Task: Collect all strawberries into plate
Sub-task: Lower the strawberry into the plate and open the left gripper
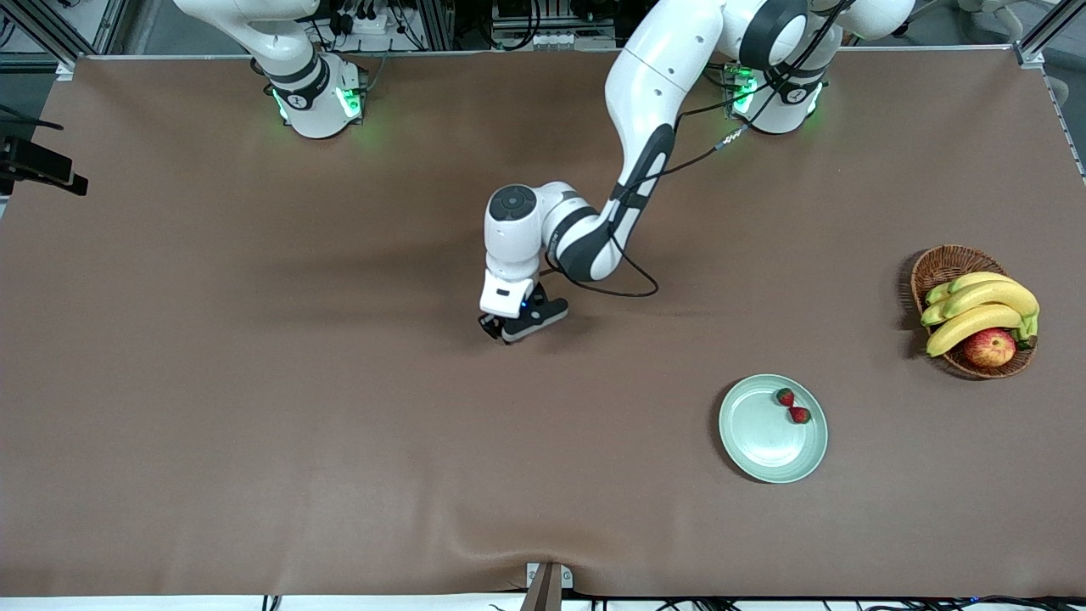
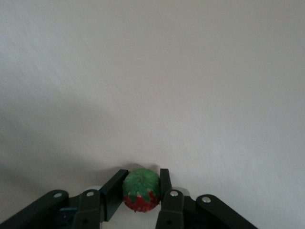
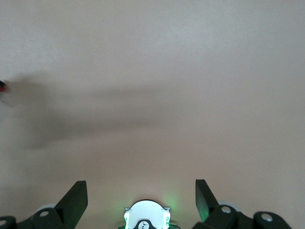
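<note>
The pale mint-green plate [image 1: 758,434] lies on the brown table, toward the left arm's end and nearer to the front camera than the arms. Two strawberries [image 1: 786,396] [image 1: 800,415] rest in it close to its rim. My left gripper [image 1: 501,327] [image 2: 143,175] is down at the table's middle, shut on a third strawberry [image 2: 141,192], red with a green cap; the hand hides this berry in the front view. My right gripper [image 3: 141,189] waits, open and holding nothing, high up at the right arm's end of the table.
A brown wicker basket [image 1: 943,261] with bananas [image 1: 976,316] and a red-yellow apple [image 1: 989,347] stands at the left arm's end of the table, farther from the front camera than the plate. A black cable [image 1: 632,284] loops beside the left wrist.
</note>
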